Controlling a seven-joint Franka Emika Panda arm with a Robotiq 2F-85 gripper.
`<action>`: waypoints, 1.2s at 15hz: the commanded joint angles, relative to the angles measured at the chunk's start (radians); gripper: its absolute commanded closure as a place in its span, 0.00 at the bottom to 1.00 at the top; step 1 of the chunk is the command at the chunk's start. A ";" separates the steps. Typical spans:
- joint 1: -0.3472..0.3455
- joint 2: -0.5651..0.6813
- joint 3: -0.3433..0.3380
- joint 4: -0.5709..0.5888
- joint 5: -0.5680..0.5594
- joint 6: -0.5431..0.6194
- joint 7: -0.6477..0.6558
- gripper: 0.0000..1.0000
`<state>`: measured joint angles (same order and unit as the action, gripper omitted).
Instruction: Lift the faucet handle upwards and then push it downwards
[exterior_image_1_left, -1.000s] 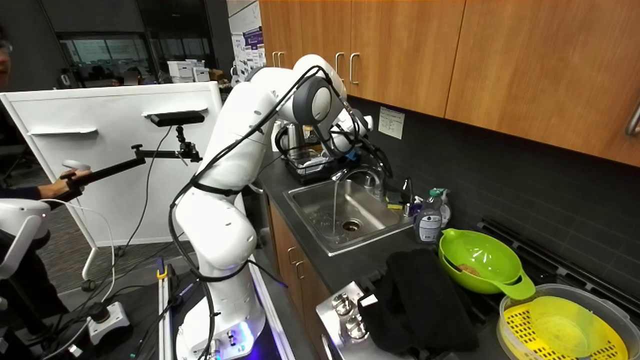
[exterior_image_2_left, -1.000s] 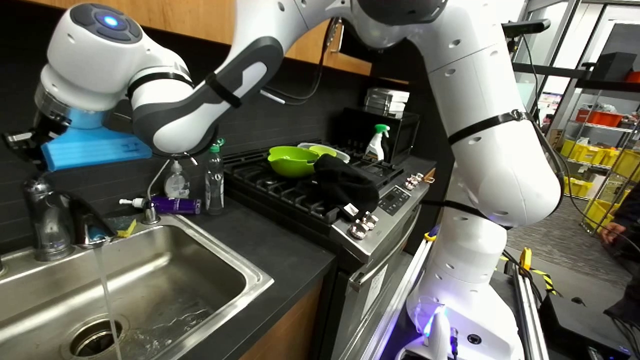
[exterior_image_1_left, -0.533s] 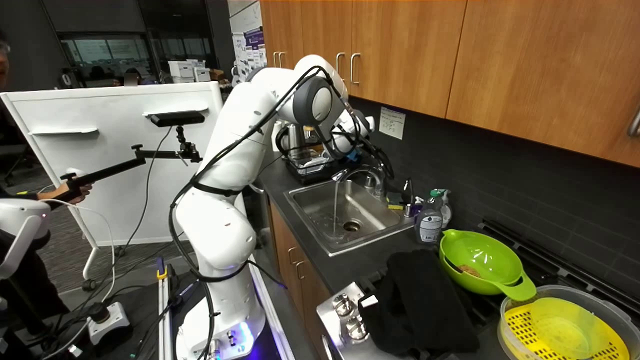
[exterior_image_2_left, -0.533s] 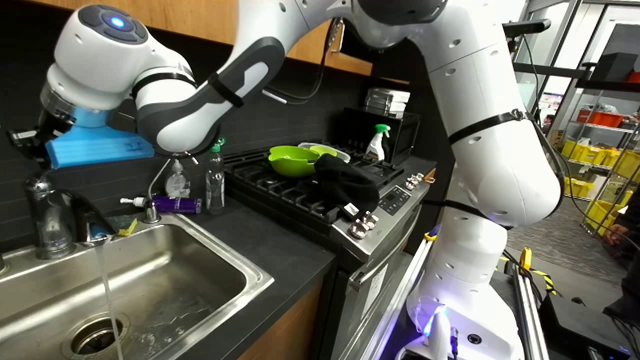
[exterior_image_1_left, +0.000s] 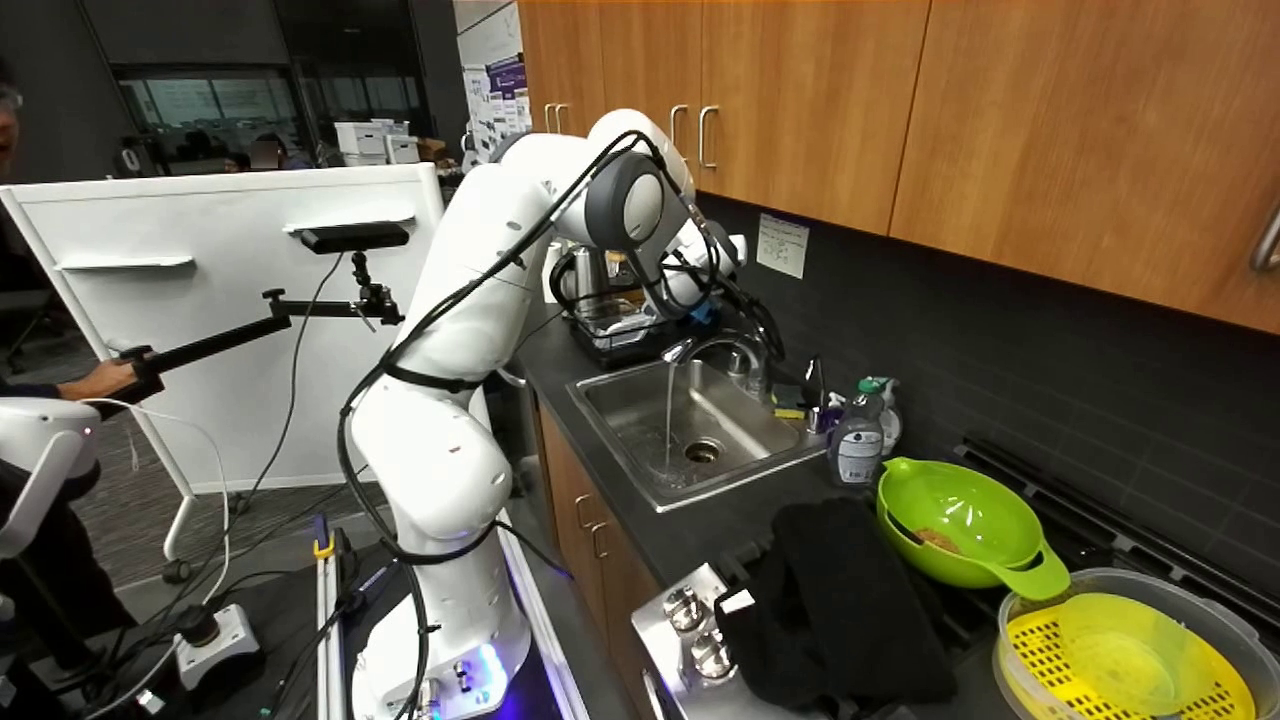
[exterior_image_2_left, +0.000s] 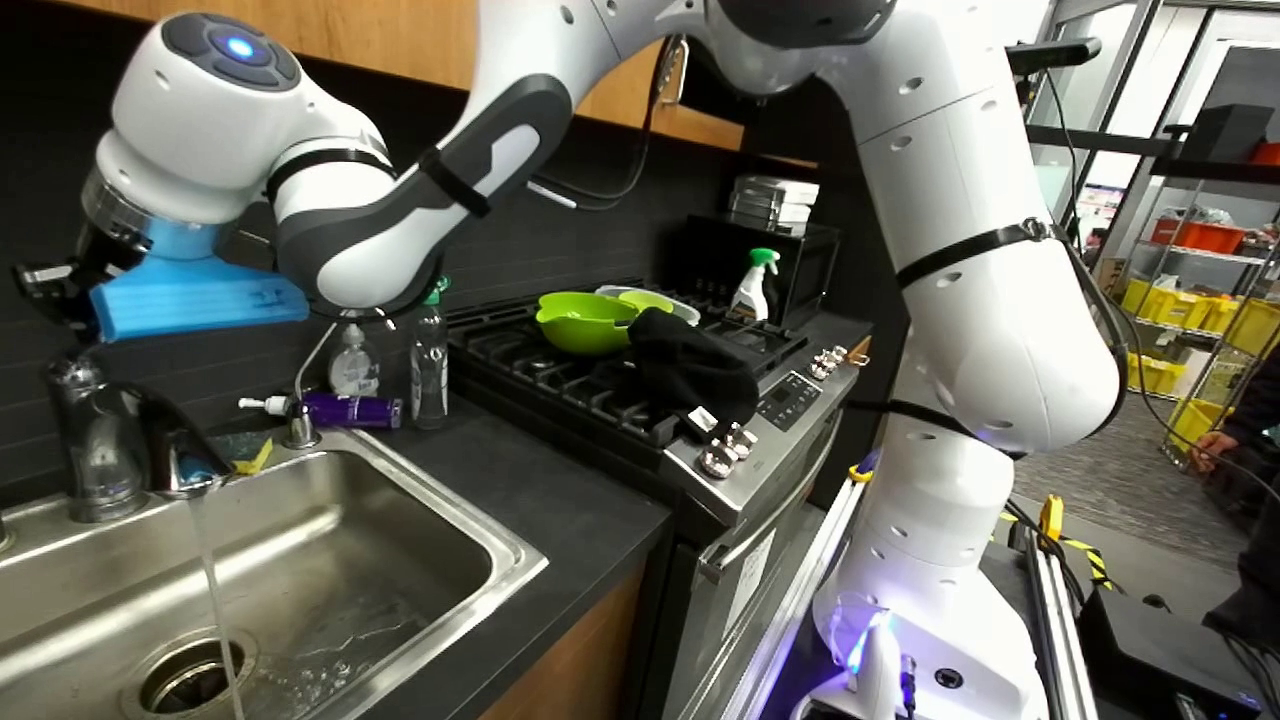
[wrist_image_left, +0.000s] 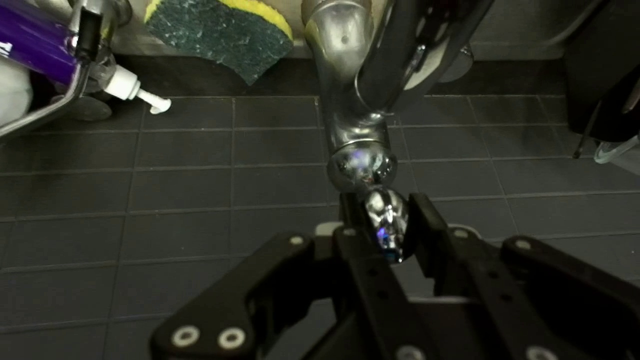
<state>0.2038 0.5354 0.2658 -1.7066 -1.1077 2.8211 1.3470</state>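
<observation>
The pincer (wrist_image_left: 385, 206) is clasping the faucet handle (wrist_image_left: 389, 227) while water (exterior_image_2_left: 207, 565) is running

In the wrist view, the pincer's fingers (wrist_image_left: 427, 215) are standing narrow, one on each side of the handle, apparently meeting its flanks, and the shiny tip is showing between them. The handle is extending from the round cap (wrist_image_left: 361, 165) on top of the chrome faucet (wrist_image_left: 344, 107). In an exterior view, the pincer is hanging directly over that cap; there the handle is appearing too dark and small to make out. The white arm (exterior_image_2_left: 985, 350) is reaching over the bench (exterior_image_2_left: 520, 480) towards the faucet, and a blue piece (exterior_image_2_left: 200, 298) is jutting from its wrist.

From the curved spout (exterior_image_2_left: 172, 430), the stream is falling into the steel sink (exterior_image_2_left: 515, 562), close by the drain (exterior_image_2_left: 190, 680). A green and yellow sponge (wrist_image_left: 220, 40) is lying just beside the faucet, and a purple bottle (exterior_image_2_left: 345, 410) is resting on its side near the sink's corner. A clear bottle (exterior_image_2_left: 430, 370) with a green cap is standing upright on the bench. On the stove (exterior_image_2_left: 505, 363), a green colander (exterior_image_2_left: 585, 330) is sitting beside a black cloth (exterior_image_2_left: 695, 375), which is spreading close to the front knobs (exterior_image_2_left: 717, 459).
</observation>
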 joint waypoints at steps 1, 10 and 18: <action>-0.009 -0.066 0.026 -0.180 0.032 -0.038 0.003 0.93; 0.019 -0.061 0.069 -0.194 0.030 -0.072 -0.020 0.93; -0.005 -0.130 0.116 -0.285 0.002 -0.027 -0.040 0.93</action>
<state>0.2252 0.4887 0.3627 -1.7927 -1.1125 2.7953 1.2975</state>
